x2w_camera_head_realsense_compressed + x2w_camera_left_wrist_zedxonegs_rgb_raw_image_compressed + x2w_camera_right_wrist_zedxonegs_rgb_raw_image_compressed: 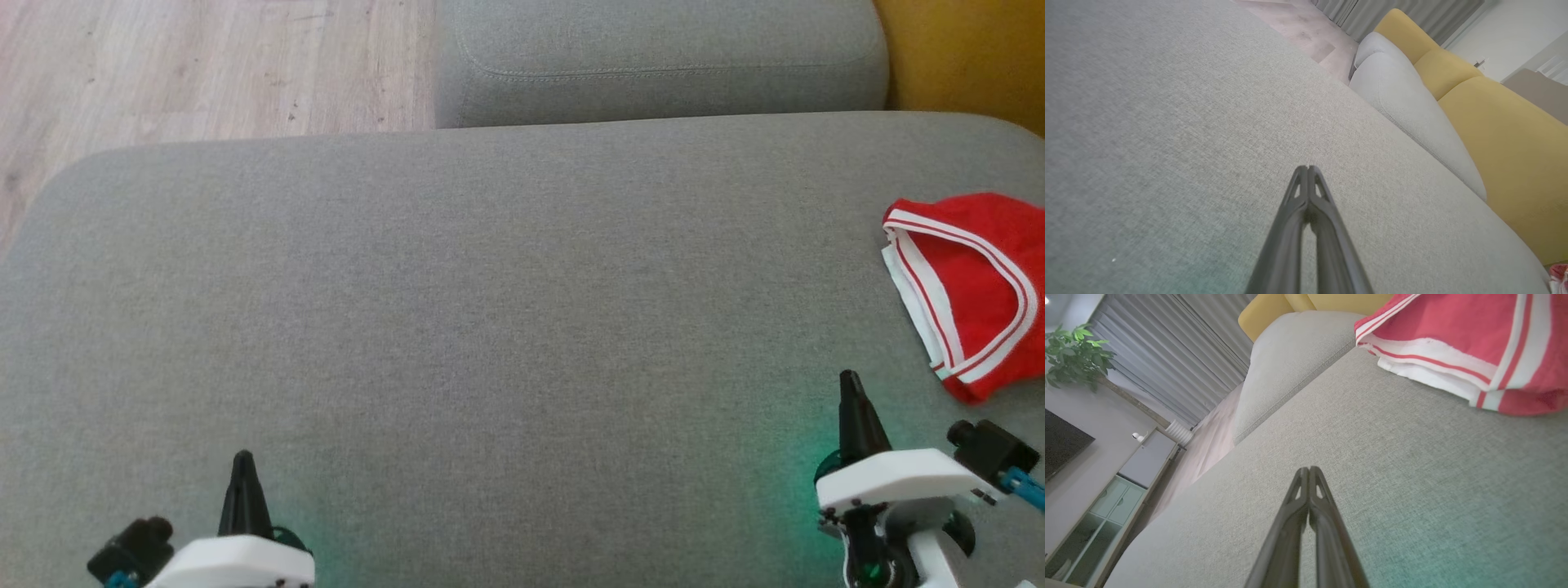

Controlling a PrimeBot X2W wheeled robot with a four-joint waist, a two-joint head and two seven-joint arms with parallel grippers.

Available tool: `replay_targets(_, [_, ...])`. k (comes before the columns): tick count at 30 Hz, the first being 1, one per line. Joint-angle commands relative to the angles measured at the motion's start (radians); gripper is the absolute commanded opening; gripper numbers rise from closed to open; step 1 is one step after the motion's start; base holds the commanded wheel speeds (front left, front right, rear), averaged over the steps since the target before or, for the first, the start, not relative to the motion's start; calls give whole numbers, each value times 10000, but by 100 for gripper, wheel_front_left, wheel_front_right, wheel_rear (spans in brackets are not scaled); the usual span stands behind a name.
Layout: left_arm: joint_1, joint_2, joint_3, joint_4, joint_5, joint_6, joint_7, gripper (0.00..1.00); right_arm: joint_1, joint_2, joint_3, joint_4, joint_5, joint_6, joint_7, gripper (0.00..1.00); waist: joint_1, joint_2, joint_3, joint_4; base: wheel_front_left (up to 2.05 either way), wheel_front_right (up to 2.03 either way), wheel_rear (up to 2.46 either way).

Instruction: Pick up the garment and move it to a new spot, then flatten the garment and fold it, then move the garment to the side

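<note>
A red garment with white striped bands lies folded at the far right of the grey sofa seat. It also fills the upper right of the right wrist view as the red garment, and a sliver of it peeks in at the left wrist view's lower right corner. My right gripper is shut with nothing in it, a short way to the left of and below the garment, apart from it. My left gripper is shut and empty at the lower left, over bare seat.
A second grey cushion adjoins the seat's far edge. Yellow sofa cushions rise at the right. Wooden floor lies beyond the seat's far left. A cabinet, curtains and a plant stand across the room.
</note>
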Motion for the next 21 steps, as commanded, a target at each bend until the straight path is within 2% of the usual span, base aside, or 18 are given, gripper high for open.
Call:
replay_targets(1, [-529, 17, 210, -399, -337, -90, 64, 0, -293, -23, 3, -440, 376, -4, 60, 0, 0, 0, -3, -6, 0, 0, 0])
replay_targets(21, [-693, 23, 527, -699, -2443, -257, 612, 0, -231, -27, -265, -981, 2579, -5, 609, 0, 0, 0, -37, -75, 0, 0, 0])
